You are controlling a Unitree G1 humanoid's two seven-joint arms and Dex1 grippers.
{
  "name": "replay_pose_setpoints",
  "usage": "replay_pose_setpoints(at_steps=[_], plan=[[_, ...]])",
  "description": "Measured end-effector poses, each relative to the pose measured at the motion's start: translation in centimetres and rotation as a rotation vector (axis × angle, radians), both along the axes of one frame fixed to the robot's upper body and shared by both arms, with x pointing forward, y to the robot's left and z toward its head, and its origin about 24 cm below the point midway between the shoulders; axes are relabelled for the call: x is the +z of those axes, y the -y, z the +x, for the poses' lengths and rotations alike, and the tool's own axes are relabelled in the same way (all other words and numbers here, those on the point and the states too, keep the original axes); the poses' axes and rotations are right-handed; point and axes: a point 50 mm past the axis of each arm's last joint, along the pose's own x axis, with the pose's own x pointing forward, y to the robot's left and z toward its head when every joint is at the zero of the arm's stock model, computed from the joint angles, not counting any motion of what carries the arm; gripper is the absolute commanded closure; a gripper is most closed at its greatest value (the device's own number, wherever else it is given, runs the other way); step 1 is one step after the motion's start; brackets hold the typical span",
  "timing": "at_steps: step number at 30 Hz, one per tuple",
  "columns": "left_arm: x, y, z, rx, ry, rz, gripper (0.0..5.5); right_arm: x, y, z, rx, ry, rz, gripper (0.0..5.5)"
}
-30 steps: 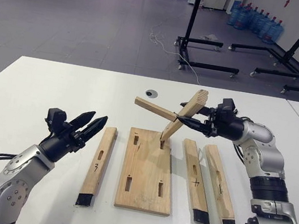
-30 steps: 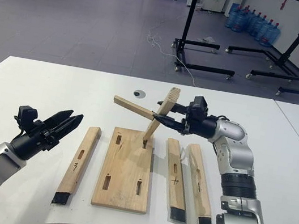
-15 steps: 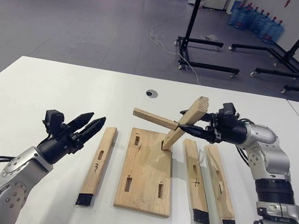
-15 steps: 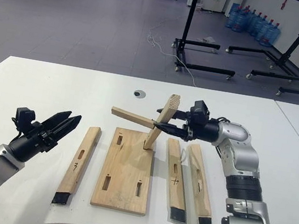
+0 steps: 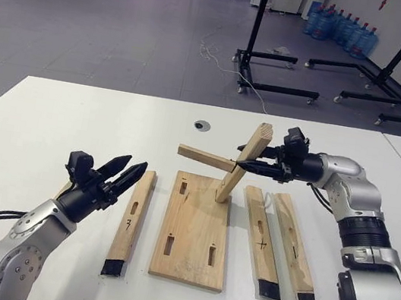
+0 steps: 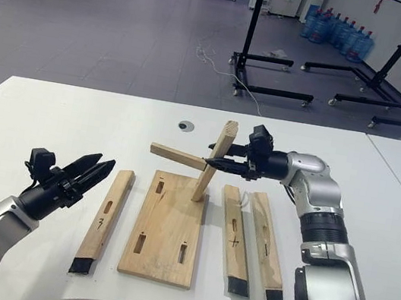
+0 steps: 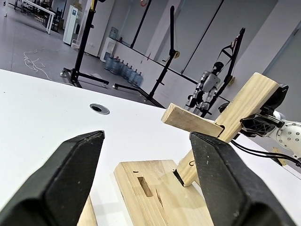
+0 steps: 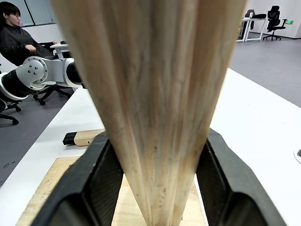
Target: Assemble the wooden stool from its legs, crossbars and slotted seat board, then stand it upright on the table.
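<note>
White surface point(image 5: 52, 117) in a big workshop hall, and the stool on it is barely begun. The right claw point(image 5: 244, 163) is pinching a tilted leg point(image 5: 261, 137) at about mid-height. A crossbar point(image 5: 203, 156) is already plugged into that leg and juts away from the claw toward the robot's left. Below the claw, the leg's foot meets the far right slot of the board point(image 5: 194, 234), which lies flat. I cannot tell whether the foot is fully seated. The left claw point(image 5: 130, 169) hovers with its fingers spread and holds nothing; a spare leg point(image 5: 132, 215) lies just to its right. A pair of legs point(image 5: 260, 233) lies side by side below the right claw, nearer the robot.

By my reckoning one joint is made and one leg is going in. Left to do are the three flat legs, whatever crossbars remain, and standing the stool upright.

Small hand-drawn marks show on the flat legs and the board, too small to read with any certainty
</note>
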Motion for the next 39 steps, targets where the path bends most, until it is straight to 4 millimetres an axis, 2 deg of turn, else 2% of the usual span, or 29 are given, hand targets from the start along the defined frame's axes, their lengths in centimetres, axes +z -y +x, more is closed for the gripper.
replay_pose_setpoints(at_steps=[3,7,9,12,17,21,24,27,30,34,39], plan=[[-0.2,-0.2,-0.1,0.021,0.001,-0.001,2.19,-1.9,0.4,-0.5,-0.015,-0.121,-0.084,2.43],[-0.2,-0.5,0.0,0.049,0.003,0.005,2.19,-1.3,1.2,-0.2,-0.086,-0.127,-0.040,1.67],[-0.3,-0.6,0.0,0.059,0.006,0.006,2.19,-0.1,2.0,0.1,-0.159,-0.094,0.019,1.32],[-0.5,-0.7,0.1,0.070,-0.001,0.000,2.19,2.1,3.1,0.4,-0.263,-0.022,0.126,1.32],[-0.4,-1.2,0.2,0.102,0.010,0.009,2.19,7.5,4.4,0.3,-0.352,0.138,0.299,1.32],[-0.3,-1.7,0.2,0.126,0.015,0.021,2.19,9.7,4.9,0.0,-0.398,0.203,0.381,1.32],[-0.4,-1.9,0.2,0.137,0.011,0.028,2.19,9.3,3.1,-0.9,-0.298,0.213,0.324,1.32],[-0.5,-2.0,0.2,0.145,0.006,0.035,2.19,5.0,0.6,-1.2,-0.243,0.133,0.191,1.32],[-0.6,-2.0,0.3,0.149,0.003,0.041,2.19,5.3,-0.4,-1.5,-0.197,0.173,0.165,1.32],[-0.6,-2.0,0.2,0.151,0.000,0.042,2.19,5.6,-0.1,-1.5,-0.223,0.165,0.190,1.32],[-0.6,-2.6,0.1,0.181,-0.004,0.062,2.19,9.1,1.0,-1.4,-0.301,0.228,0.376,1.32]])
